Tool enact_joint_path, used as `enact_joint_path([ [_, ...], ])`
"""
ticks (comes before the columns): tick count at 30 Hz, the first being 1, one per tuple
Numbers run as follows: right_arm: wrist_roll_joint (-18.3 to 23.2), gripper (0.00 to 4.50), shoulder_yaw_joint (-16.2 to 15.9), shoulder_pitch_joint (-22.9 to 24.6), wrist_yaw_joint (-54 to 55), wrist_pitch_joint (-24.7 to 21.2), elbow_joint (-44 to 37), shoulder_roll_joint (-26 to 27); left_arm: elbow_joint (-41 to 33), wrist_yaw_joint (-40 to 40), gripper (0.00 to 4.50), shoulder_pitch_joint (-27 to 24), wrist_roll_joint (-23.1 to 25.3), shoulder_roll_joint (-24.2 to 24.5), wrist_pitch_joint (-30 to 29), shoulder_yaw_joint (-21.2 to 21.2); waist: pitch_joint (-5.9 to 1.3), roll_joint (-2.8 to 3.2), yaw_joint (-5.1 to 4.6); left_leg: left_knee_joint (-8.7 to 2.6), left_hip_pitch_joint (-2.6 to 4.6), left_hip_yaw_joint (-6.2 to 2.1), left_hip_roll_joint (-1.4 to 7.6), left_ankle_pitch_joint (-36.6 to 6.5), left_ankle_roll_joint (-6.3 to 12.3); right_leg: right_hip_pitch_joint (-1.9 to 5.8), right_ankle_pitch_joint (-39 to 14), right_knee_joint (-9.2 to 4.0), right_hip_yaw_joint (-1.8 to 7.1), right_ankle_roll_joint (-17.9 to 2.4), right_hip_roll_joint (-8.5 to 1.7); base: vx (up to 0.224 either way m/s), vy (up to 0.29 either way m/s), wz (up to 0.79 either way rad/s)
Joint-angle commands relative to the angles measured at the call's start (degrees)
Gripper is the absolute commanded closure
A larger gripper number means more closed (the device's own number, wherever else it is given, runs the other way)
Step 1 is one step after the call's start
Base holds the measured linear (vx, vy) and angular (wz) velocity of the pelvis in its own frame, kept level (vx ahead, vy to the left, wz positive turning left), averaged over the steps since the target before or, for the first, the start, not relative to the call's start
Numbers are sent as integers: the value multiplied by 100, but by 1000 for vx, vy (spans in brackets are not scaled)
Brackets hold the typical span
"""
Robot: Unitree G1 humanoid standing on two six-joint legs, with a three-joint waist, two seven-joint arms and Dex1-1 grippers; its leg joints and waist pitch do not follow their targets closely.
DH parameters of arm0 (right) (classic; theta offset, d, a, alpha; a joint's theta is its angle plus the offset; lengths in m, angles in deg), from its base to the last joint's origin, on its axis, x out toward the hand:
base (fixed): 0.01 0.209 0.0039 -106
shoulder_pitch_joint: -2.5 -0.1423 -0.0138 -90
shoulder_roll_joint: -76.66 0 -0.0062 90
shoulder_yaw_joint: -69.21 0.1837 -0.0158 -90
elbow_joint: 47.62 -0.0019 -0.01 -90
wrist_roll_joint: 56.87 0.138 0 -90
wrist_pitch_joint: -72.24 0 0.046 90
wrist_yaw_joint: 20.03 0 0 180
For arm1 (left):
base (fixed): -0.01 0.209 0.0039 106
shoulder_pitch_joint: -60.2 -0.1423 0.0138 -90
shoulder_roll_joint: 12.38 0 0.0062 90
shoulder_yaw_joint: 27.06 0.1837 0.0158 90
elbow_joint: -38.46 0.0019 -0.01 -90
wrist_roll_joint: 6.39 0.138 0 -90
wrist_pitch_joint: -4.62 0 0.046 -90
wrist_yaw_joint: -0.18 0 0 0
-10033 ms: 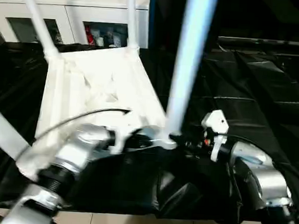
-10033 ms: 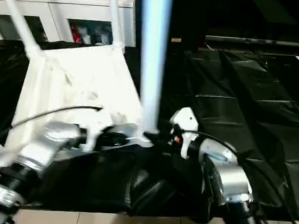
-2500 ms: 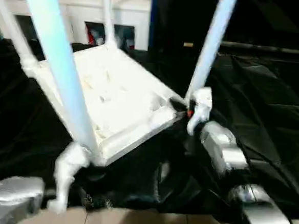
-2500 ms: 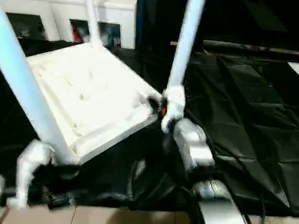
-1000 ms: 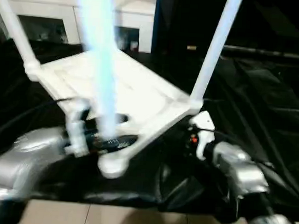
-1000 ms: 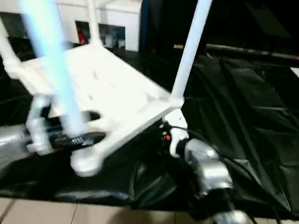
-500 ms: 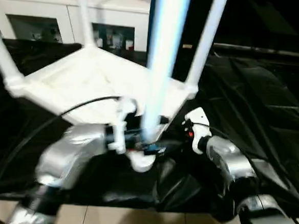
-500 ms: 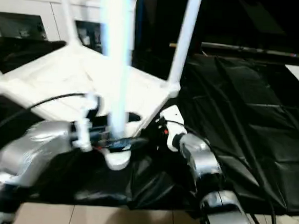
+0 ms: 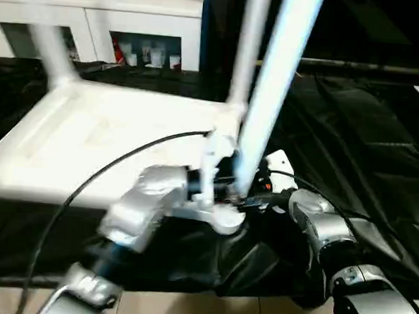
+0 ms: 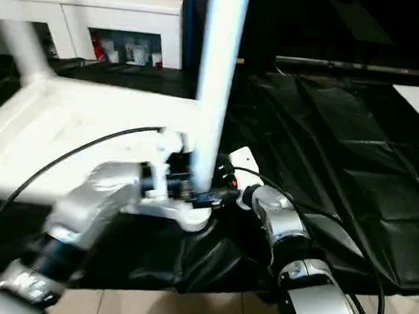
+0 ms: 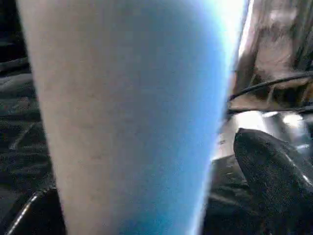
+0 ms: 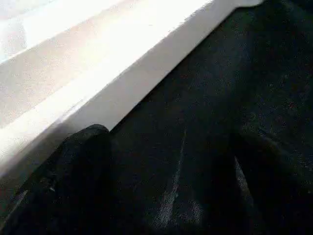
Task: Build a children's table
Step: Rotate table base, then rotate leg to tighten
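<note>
One black-draped table (image 9: pixel 384 133), white cabinet (image 9: pixel 97 13) behind; left gripper (image 9: pixel 224 197) clamps leg (image 9: pixel 271 97); right gripper (image 9: pixel 264 197) unclear.

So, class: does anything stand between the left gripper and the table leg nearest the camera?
Nothing visible does. The left gripper is right at the nearest leg, well above where it meets the tabletop. The right gripper sits just beside that corner.
</note>
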Motion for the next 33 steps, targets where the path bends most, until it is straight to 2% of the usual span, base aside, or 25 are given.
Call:
enact_joint_path([
  [1,6,5,-93,-146,-80,206,-43,174,253,222,0,169,253,-31,205,89,-417,55,50,-380,45,-79,165,-1301,139,313,-205,-410,228,-1613,-305,0,0,0],
  [4,-4,5,-36,-124,-51,262,-100,58,372,205,0,196,351,161,208,47,-419,67,55,-366,39,-76,167,-1223,196,315,-212,-402,227,-1657,-318,0,0,0],
  [5,50,5,3,-54,-231,235,-290,-86,274,-74,0,102,292,418,104,24,-422,98,64,-362,39,-76,170,-1162,219,317,-162,-396,222,-1695,-319,0,0,0],
  [6,50,5,4,-53,-232,235,-291,-87,274,-77,0,101,292,420,104,23,-418,109,65,-360,25,-74,168,-1126,249,319,-110,-381,219,-1716,-309,0,0,0],
  [8,92,5,9,94,-639,192,-609,-361,143,-694,0,-81,243,889,-82,83,-419,115,81,-349,29,-65,167,-1096,310,320,-114,-375,213,-1701,-300,0,0,0],
  [9,92,5,9,94,-639,192,-609,-361,143,-694,0,-81,243,889,-82,83,-419,122,87,-344,23,-58,169,-1047,362,308,-141,-369,212,-1686,-294,0,0,0],
  [10,80,5,-44,206,-858,171,-802,-512,140,-934,0,-154,268,1112,-121,127,-413,142,91,-342,32,-53,170,-1059,368,296,-190,-375,213,-1682,-292,0,0,0],
  [12,42,2,-131,388,-1154,143,-1093,-746,210,-1237,18,-231,342,1414,-93,201,-410,198,143,-348,54,-53,182,-1153,327,267,-441,-396,216,-1612,-294,0,0,0],
  [16,23,0,-211,574,-1411,106,-1369,-963,425,-1380,29,-229,469,1609,76,261,-404,215,219,-377,78,-56,196,-1333,181,242,-602,-408,231,-1585,-305,0,0,0],
  [19,37,0,-253,780,-1573,16,-1688,-1141,740,-1330,69,-151,637,1713,273,266,-399,191,219,-389,59,-66,174,-1426,141,267,-661,-418,231,-1487,-301,0,0,0],
  [20,50,0,-270,908,-1653,-53,-1902,-1230,914,-1290,74,-99,754,1777,375,288,-383,196,213,-396,55,-66,167,-1457,147,260,-752,-457,229,-1442,-290,0,0,0],
  [22,74,0,-275,1081,-1751,-160,-2210,-1331,1092,-1276,82,-39,915,1880,473,353,-404,189,225,-386,57,-74,169,-1393,152,269,-725,-440,238,-1383,-305,0,0,0],
  [26,123,0,-256,1233,-1824,-314,-2483,-1389,1194,-1301,120,-19,1036,1935,502,429,-401,148,218,-391,36,-76,175,-1265,200,266,-759,-446,232,-1406,-322,0,0,0],
  [30,230,0,-264,1463,-1904,-634,-2988,-1439,1481,-1330,161,5,1111,1921,673,386,-394,175,237,-393,44,-74,177,-1276,207,247,-837,-460,238,-1367,-313,0,0,0],
  [33,232,0,-261,1523,-1920,-728,-3129,-1463,1577,-1416,172,17,1132,1927,720,388,-399,173,230,-402,52,-78,184,-1343,163,240,-846,-458,237,-1383,-322,0,0,0],
])
